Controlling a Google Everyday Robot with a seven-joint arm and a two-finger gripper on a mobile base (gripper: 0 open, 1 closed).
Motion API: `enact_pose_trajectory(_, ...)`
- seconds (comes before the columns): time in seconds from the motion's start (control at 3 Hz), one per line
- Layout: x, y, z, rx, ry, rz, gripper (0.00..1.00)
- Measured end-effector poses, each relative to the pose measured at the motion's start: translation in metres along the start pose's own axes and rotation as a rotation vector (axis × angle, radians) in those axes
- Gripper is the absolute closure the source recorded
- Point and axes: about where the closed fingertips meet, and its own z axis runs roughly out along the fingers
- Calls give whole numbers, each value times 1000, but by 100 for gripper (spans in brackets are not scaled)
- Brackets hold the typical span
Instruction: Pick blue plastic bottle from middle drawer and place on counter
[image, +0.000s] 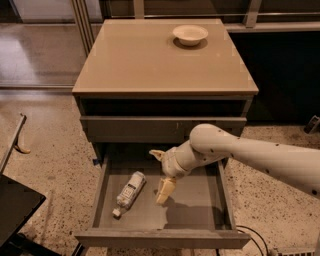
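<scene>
The blue plastic bottle (130, 189) lies on its side on the left part of the floor of the open middle drawer (195, 207), with its white cap toward the drawer front. My gripper (160, 173) is open and empty. It hangs over the drawer's middle, just right of the bottle and apart from it. One finger (165, 190) points down toward the floor; the other (157, 154) points left. The counter (150, 60) is the tan top of the cabinet above.
A white bowl (190, 34) sits at the back right of the counter. A shut drawer front (160, 127) lies just above the open drawer. Dark equipment (15, 210) stands at the lower left on the speckled floor. A cable (252, 234) lies at the lower right.
</scene>
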Motion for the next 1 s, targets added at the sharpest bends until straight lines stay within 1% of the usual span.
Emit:
enact_pose_trajectory(0.33,12,4,54,-8,-2,-13,0)
enact_pose_trajectory(0.67,10,1,106,-8,11,-43,0)
enact_pose_trajectory(1.0,4,-7,157,-12,46,-167,0)
